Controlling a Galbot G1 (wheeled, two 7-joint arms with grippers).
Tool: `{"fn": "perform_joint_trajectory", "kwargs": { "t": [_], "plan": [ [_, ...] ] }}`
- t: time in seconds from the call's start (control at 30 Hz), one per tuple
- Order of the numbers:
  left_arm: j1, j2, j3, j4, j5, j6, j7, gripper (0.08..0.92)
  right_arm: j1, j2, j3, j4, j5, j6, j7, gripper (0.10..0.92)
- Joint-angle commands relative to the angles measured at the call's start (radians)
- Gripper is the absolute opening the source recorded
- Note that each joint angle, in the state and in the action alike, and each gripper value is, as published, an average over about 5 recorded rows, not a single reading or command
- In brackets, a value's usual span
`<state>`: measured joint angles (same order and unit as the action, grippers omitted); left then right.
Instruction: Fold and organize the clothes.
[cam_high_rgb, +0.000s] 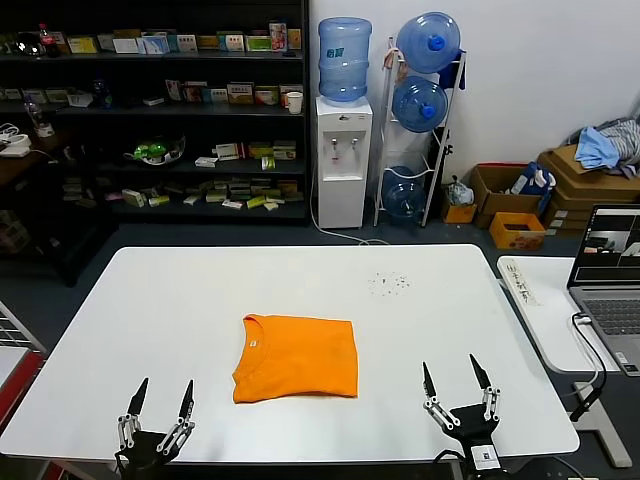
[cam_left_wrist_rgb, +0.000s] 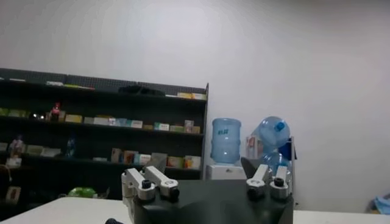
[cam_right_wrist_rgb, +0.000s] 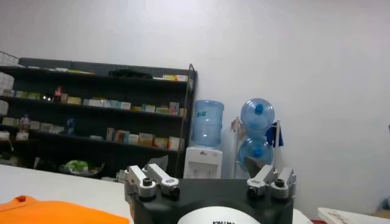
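Observation:
The bright orange T-shirt (cam_high_rgb: 297, 357) lies folded into a neat rectangle in the middle of the white table (cam_high_rgb: 200, 290), its neck at the left edge of the fold. Its edge also shows in the right wrist view (cam_right_wrist_rgb: 55, 213). My left gripper (cam_high_rgb: 162, 392) is open and empty at the table's front left, fingers pointing up, apart from the shirt. My right gripper (cam_high_rgb: 457, 376) is open and empty at the front right, also clear of the shirt. In the wrist views both grippers (cam_left_wrist_rgb: 206, 173) (cam_right_wrist_rgb: 213, 170) hold nothing.
A laptop (cam_high_rgb: 612, 275) and cables sit on a side table at the right. A water dispenser (cam_high_rgb: 343, 150), spare bottles (cam_high_rgb: 425, 80), dark shelves (cam_high_rgb: 170, 110) and cardboard boxes with a blue-grey cloth heap (cam_high_rgb: 605, 145) stand behind the table.

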<state>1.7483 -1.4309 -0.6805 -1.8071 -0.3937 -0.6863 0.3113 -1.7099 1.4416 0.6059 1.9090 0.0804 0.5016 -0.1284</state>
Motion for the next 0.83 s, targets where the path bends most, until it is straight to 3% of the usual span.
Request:
{"fn": "perform_joint_trajectory", "kwargs": {
  "t": [0.03,0.83],
  "plan": [
    [0.018,-0.015,-0.029,0.008,0.011,-0.028,0.023,0.823,-0.007,0.023,0.017,-0.019,-0.012,0.028,-0.001,0.823],
    [0.004,-0.019,-0.026,0.031,0.011,-0.029,0.035,0.823,0.000,0.032,0.018,-0.025,-0.011,0.020,-0.002,0.823]
  ]
}}
